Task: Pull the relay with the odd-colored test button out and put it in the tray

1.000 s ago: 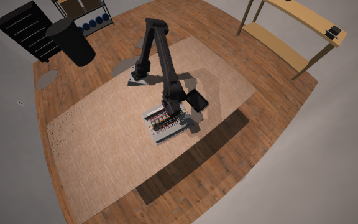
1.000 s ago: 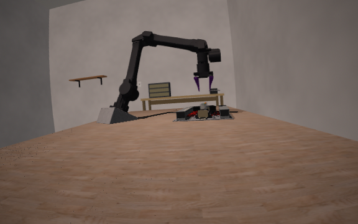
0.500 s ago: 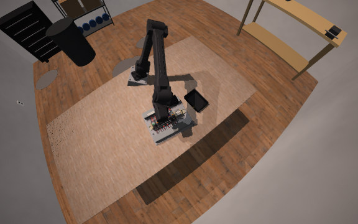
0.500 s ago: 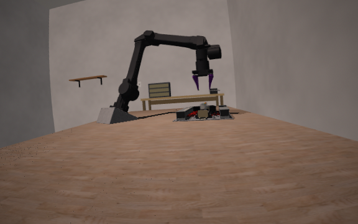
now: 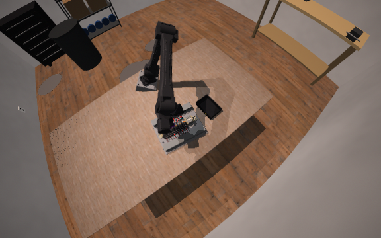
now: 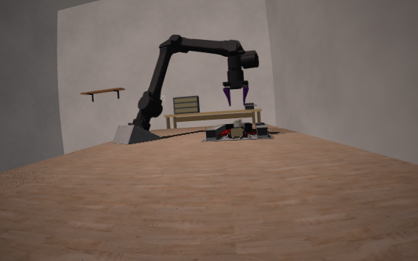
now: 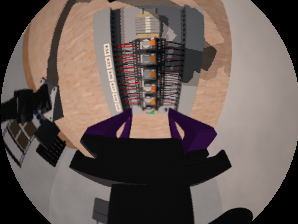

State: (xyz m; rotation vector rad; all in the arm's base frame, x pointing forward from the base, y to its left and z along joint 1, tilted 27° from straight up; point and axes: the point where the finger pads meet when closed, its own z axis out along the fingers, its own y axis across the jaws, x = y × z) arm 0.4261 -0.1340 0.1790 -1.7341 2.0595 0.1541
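- A tall black drawer cabinet [image 5: 28, 31] with pale handle strips is standing in the far corner of the room.
- A black cylindrical bin [image 5: 75, 44] is standing just beside it on the brown plank floor [image 5: 276, 109].
- A thin-framed black wire shelf unit [image 5: 116, 14] is holding dark blue balls [image 5: 98, 25] on its lower level.
- A light wooden workbench [image 5: 326, 20] with a lower shelf is standing near the wall, carrying a small black device [image 5: 354, 34].
- A brown wooden wall shelf [image 6: 102, 90] is hanging on black brackets.
- A pale wood-grain table top [image 6: 209, 203] is filling the foreground of the exterior view.
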